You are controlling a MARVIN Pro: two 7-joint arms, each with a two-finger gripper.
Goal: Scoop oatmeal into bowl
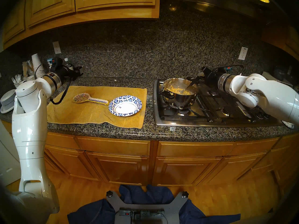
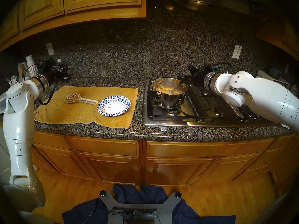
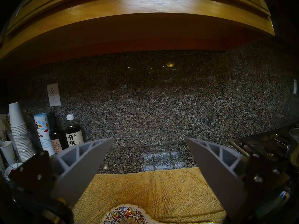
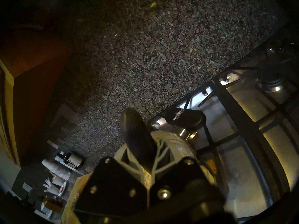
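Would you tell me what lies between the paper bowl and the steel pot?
Only yellow towel, bare granite counter and the stove's steel edge, seen in the head views.

My fingers (image 3: 90,167) are matt grey plastic, ribbed and hollow-celled. The counter (image 1: 145,131) is speckled granite, polished and glossy. On it lies a yellow terry cloth (image 1: 90,112) — rough, woven in ridges. The pot (image 1: 181,97) is mirror-bright steel; the oatmeal (image 1: 178,90) inside looks lumpy and grainy. The bowl (image 1: 125,108) is smooth printed paper.
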